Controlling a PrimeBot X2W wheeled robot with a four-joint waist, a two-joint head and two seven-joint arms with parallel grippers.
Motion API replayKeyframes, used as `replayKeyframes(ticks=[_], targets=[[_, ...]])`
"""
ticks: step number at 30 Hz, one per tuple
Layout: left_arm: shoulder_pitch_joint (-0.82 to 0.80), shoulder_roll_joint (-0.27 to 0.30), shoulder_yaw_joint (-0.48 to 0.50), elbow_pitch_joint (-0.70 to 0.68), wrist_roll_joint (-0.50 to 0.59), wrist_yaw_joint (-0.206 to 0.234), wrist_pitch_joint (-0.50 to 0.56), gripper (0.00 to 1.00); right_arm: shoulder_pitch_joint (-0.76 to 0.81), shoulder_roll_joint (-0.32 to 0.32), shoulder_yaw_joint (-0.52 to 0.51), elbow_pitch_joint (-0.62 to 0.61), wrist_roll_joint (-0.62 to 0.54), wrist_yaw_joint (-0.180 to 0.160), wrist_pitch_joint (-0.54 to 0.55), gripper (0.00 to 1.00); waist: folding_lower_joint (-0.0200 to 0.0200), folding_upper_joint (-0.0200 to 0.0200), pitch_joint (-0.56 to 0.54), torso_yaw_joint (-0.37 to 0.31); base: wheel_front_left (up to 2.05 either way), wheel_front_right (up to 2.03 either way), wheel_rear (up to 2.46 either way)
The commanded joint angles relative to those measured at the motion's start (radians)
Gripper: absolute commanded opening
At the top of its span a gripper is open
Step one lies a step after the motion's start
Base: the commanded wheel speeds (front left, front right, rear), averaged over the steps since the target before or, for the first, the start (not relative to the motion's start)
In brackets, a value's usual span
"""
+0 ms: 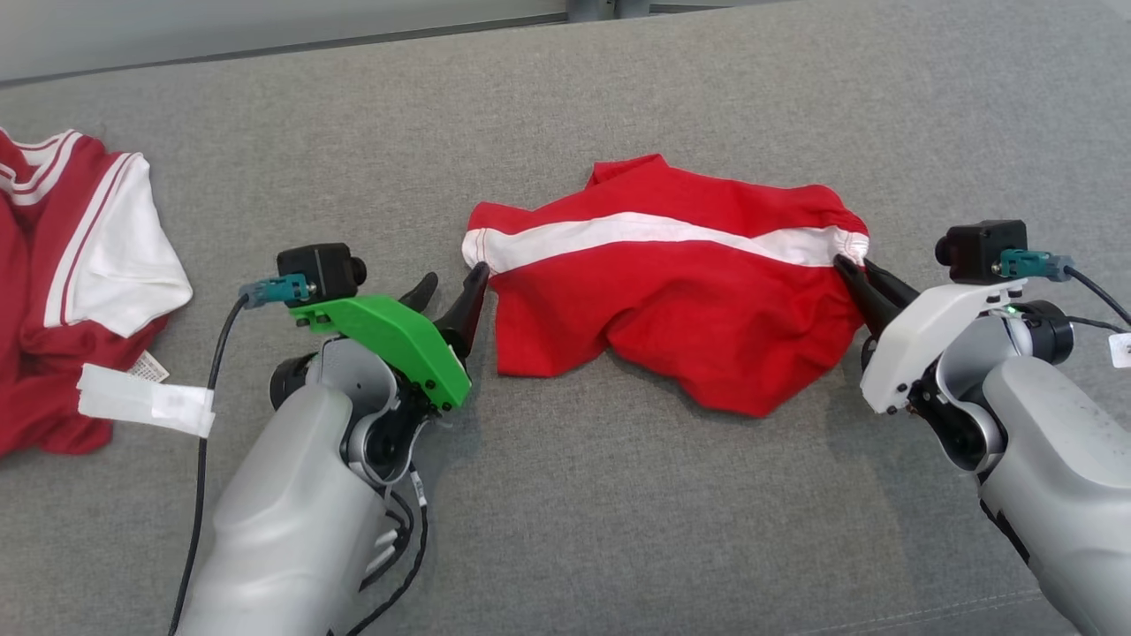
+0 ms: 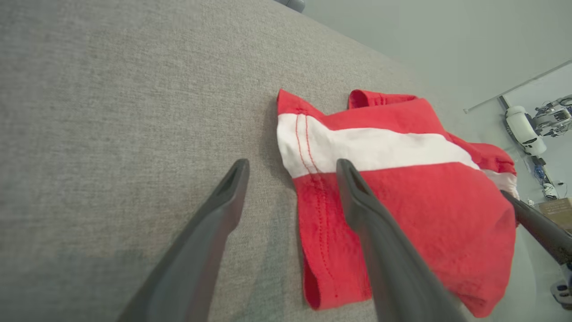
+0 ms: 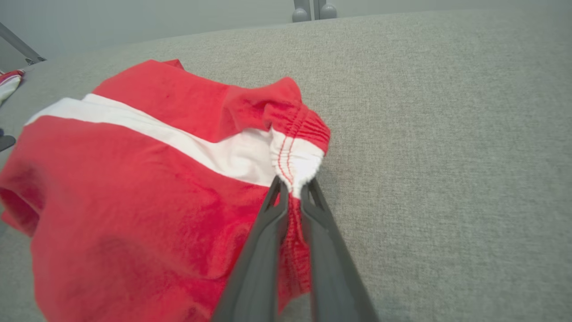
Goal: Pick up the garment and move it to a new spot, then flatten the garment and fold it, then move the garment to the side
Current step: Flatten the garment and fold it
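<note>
The garment [image 1: 680, 291] is a pair of red shorts with a white side stripe, lying rumpled on the grey cushion [image 1: 565, 495]. My right gripper [image 1: 850, 262] is shut on the gathered waistband at the garment's right end; the right wrist view shows the garment [image 3: 134, 197] with its elastic edge pinched between the fingers [image 3: 268, 232]. My left gripper [image 1: 455, 278] stands open at the garment's left hem. In the left wrist view, one finger [image 2: 366, 210] lies over the red cloth of the garment [image 2: 447, 201] and the other over bare cushion; nothing is held.
A second red and white garment [image 1: 71, 274] with a white label lies at the cushion's far left. The cushion's back edge [image 1: 292, 44] runs along the top of the head view. Another robot [image 2: 532, 127] stands far off in the room.
</note>
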Motion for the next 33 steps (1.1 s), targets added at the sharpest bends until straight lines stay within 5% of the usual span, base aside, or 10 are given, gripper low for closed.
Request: replayKeyframes(ticks=[1, 20, 21, 22, 26, 33], targets=[[-0.03, 0.0, 0.001, 0.019, -0.015, -0.005, -0.008, 1.0, -0.016, 0.004, 0.007, 0.006, 0.002, 0.0, -0.006, 0.0, 0.0, -0.0001, 0.018, -0.016, 0.0, 0.0, 0.0], [-0.136, -0.006, -0.11, 0.086, -0.219, -0.017, -0.061, 0.97, -0.076, 0.022, 0.071, 0.067, 0.037, 0.0, -0.054, 0.0, 0.0, -0.0001, 0.065, -0.046, 0.0, 0.0, 0.0], [-0.137, -0.006, -0.116, 0.08, -0.232, -0.017, -0.065, 0.82, -0.077, 0.023, 0.074, 0.069, 0.039, 0.0, -0.056, 0.0, 0.0, -0.0001, 0.066, -0.046, 0.0, 0.0, 0.0], [-0.138, -0.006, -0.121, 0.076, -0.244, -0.017, -0.067, 0.54, -0.078, 0.023, 0.077, 0.072, 0.041, 0.0, -0.056, 0.0, 0.0, -0.0001, 0.067, -0.045, 0.0, 0.0, 0.0], [-0.145, -0.006, -0.141, 0.067, -0.27, -0.017, -0.089, 0.05, -0.087, 0.021, 0.085, 0.082, 0.05, 0.0, -0.066, 0.0, 0.0, -0.0001, 0.069, -0.042, 0.0, 0.0, 0.0], [-0.131, 0.003, -0.158, 0.033, -0.31, -0.017, -0.13, 0.0, -0.098, 0.012, 0.095, 0.092, 0.057, 0.0, -0.095, 0.0, 0.0, -0.0001, 0.053, -0.033, 0.0, 0.0, 0.0]])
